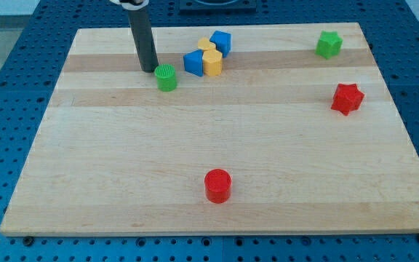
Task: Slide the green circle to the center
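The green circle [166,76] is a small green cylinder on the wooden board [122,167], in the upper left part of the view. My tip [148,69] is at the end of the dark rod, just to the left of the green circle and slightly above it in the view, very close to it or touching it.
To the right of the green circle lie a blue block [193,62], a yellow block [211,61], a second yellow block [207,46] and a second blue block [221,42], clustered. A green star [328,44] and red star [347,98] are at the right. A red circle [217,185] is at the bottom centre.
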Action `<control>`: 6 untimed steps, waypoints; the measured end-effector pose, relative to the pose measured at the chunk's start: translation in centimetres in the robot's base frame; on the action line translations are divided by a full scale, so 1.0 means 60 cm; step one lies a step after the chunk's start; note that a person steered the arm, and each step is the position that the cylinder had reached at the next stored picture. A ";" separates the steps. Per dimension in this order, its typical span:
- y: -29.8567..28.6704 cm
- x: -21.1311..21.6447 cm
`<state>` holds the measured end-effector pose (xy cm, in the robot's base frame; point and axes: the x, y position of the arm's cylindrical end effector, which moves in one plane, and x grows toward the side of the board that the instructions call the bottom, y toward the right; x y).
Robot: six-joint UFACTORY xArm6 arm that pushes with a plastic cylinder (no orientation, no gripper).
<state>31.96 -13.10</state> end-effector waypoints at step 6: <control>0.040 0.003</control>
<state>32.16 -10.67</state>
